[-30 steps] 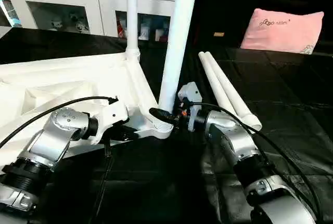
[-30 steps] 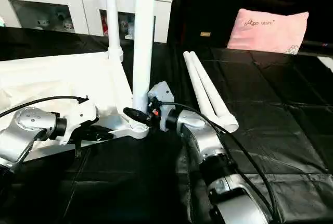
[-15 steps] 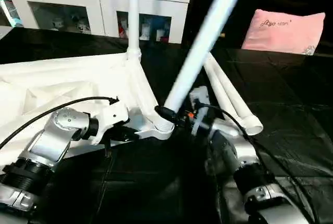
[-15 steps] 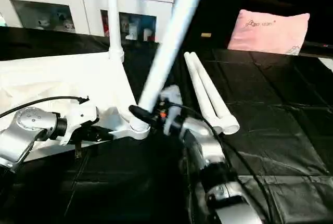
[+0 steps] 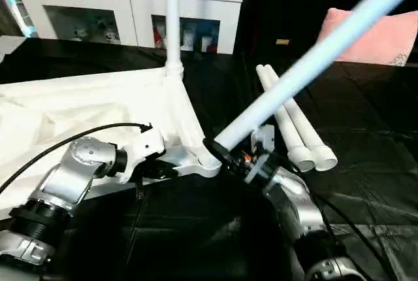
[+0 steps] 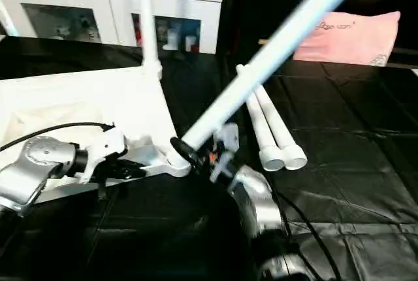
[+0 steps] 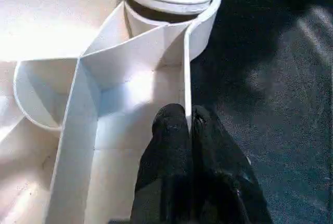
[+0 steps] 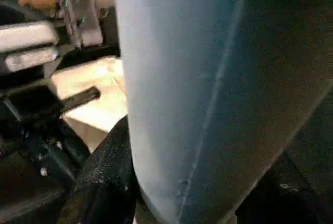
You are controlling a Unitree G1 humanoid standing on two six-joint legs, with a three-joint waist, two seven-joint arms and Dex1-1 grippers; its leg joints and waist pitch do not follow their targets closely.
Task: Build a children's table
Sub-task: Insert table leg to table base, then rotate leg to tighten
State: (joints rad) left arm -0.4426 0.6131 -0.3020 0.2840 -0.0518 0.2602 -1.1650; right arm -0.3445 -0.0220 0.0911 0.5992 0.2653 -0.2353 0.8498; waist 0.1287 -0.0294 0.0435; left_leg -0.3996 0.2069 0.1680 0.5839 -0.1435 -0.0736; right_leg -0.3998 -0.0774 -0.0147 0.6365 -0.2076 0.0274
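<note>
Over black sheeting (image 5: 366,183), right pincer (image 5: 225,157) grips tilted leg (image 5: 307,65); left pincer (image 7: 188,130) pinches tabletop rib (image 7: 186,78).

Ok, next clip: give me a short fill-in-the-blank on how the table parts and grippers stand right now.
1. The right gripper grips the tilted leg near its ____ end.
2. The left gripper is shut on a thin ____ of the tabletop.
3. ____ loose legs lie side by side on the black sheet.
4. One leg stands ____ in a far corner socket.

Missing words: lower; rib; Two; upright
</note>
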